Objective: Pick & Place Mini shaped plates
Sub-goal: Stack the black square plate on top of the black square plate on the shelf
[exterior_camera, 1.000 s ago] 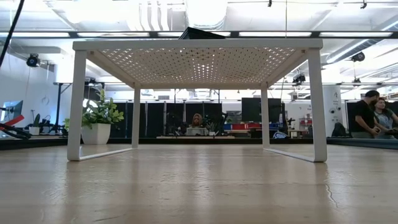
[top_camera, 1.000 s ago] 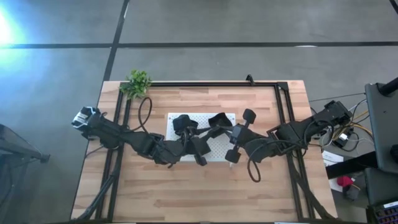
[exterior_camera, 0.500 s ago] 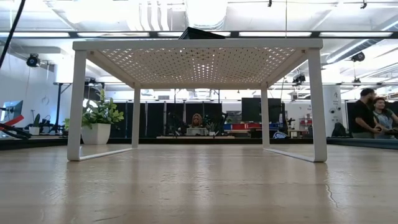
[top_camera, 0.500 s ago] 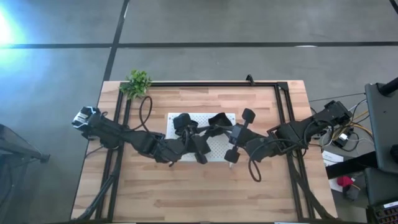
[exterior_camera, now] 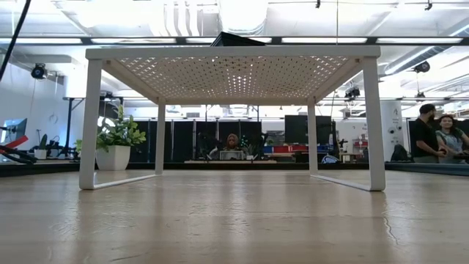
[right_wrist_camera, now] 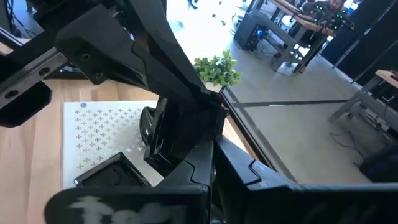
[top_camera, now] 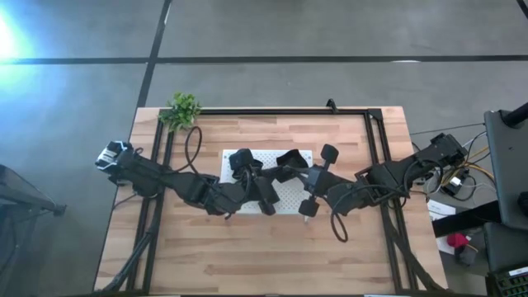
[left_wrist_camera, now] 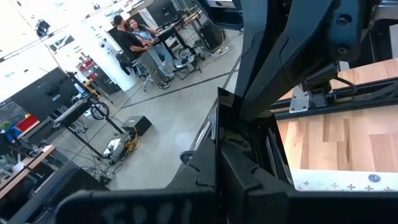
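The white perforated board point(top_camera: 285, 194) stands on legs point(exterior_camera: 91, 125) at the table's middle. One black mini plate point(top_camera: 289, 157) lies at its far edge. The right wrist view shows a square plate point(right_wrist_camera: 112, 177) and a rounded one point(right_wrist_camera: 148, 132) lying on the board. Both arms reach over the board and face each other. My left gripper point(top_camera: 277, 174) comes from the left and my right gripper point(top_camera: 295, 173) from the right, tips close together. In each wrist view the gripper's own fingers, left point(left_wrist_camera: 217, 155) and right point(right_wrist_camera: 211, 168), meet at a seam. Other plates are hidden under the arms.
A small green plant point(top_camera: 183, 109) stands at the far left corner. A black rail frame point(top_camera: 375, 148) runs along the table's far and side edges. Bare wood point(top_camera: 264, 247) lies near the front edge. People point(exterior_camera: 432, 139) stand in the room beyond.
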